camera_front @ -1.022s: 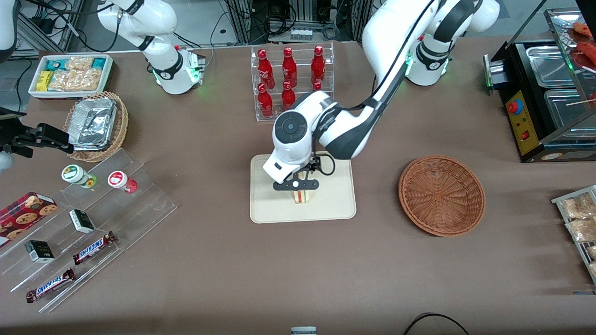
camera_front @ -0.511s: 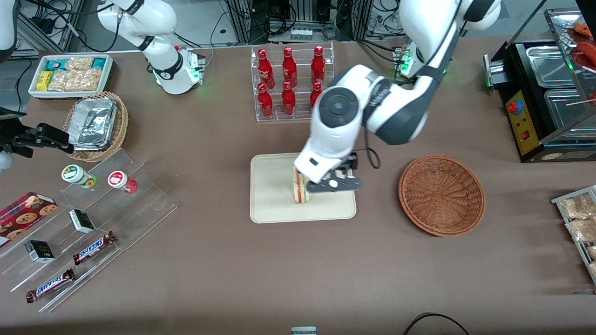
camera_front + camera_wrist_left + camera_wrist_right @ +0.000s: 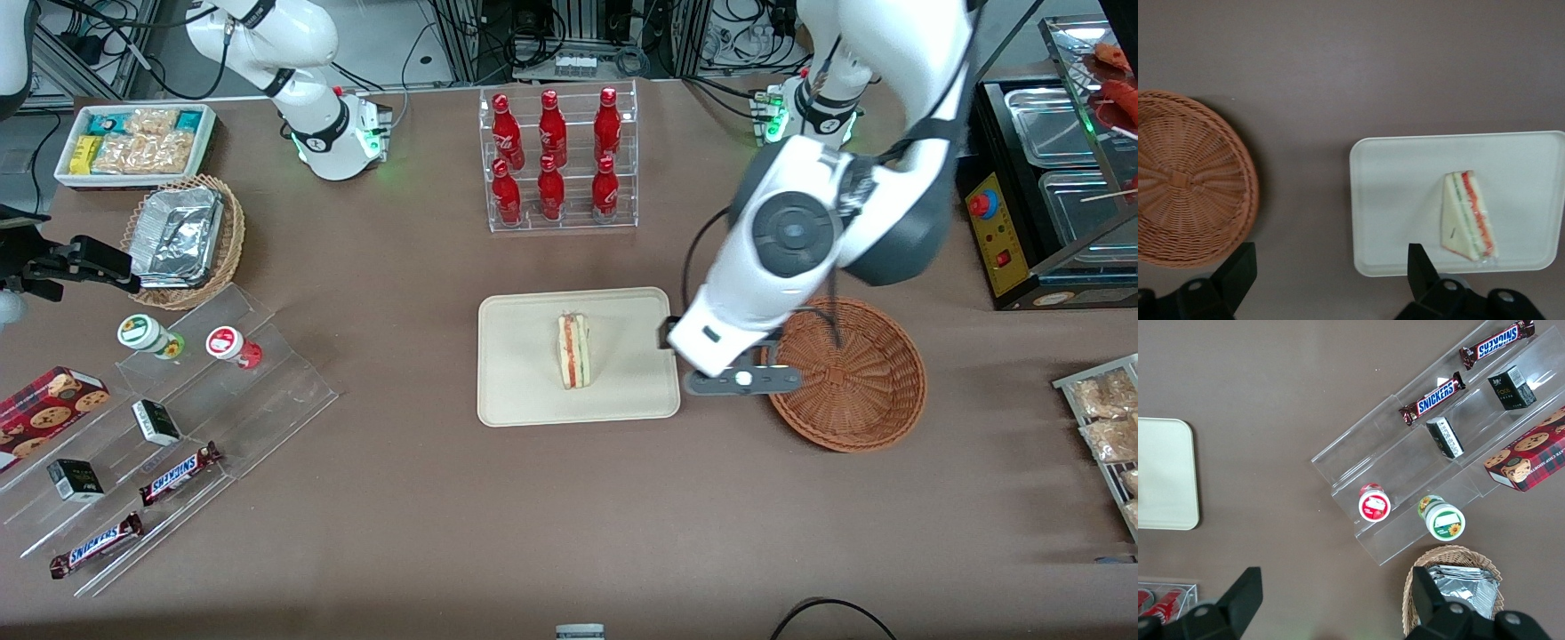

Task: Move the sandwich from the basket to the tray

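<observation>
The basket [image 3: 845, 373] is rough reddish-brown woven wicker. The tray [image 3: 524, 391] looks smooth, matt cream plastic. The sandwich [image 3: 573, 349] shows soft pale bread. The bench [image 3: 427, 498] has a smooth, hard brown top. The claw [image 3: 1331, 283], spread wide above the bench between tray and basket, is matt black plastic.

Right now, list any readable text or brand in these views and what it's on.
"SNICKERS": brown candy bar on the clear acrylic stepped shelf.
"SNICKERS": second brown candy bar on that shelf.
Unreadable: print on the small dark boxes, lid labels on the two small cups, the red cookie box, labels on the red bottles.
No text: triangular white-bread sandwich, cream rectangular tray, reddish-brown wicker basket.
The open left gripper hangs over the basket's rim.
</observation>
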Controlling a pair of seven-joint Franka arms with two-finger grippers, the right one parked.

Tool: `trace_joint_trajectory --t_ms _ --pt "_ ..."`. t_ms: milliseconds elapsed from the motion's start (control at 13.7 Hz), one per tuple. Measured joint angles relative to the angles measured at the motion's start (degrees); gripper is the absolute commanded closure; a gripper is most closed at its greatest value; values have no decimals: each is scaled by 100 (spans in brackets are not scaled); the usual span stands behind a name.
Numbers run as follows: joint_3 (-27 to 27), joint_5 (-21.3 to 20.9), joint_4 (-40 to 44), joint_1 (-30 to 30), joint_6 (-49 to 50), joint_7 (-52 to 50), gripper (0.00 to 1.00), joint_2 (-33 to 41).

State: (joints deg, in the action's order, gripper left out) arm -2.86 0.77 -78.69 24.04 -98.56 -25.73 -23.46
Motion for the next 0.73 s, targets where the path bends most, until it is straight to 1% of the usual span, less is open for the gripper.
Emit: trace_joint_trajectory --t_ms 292,511,730 --pt "12 10 -973 -790 47 926 0 917" --pt "19 11 -1574 -1237 185 1493 0 1558" --pt "6 12 -1916 -1684 547 1944 0 2030"
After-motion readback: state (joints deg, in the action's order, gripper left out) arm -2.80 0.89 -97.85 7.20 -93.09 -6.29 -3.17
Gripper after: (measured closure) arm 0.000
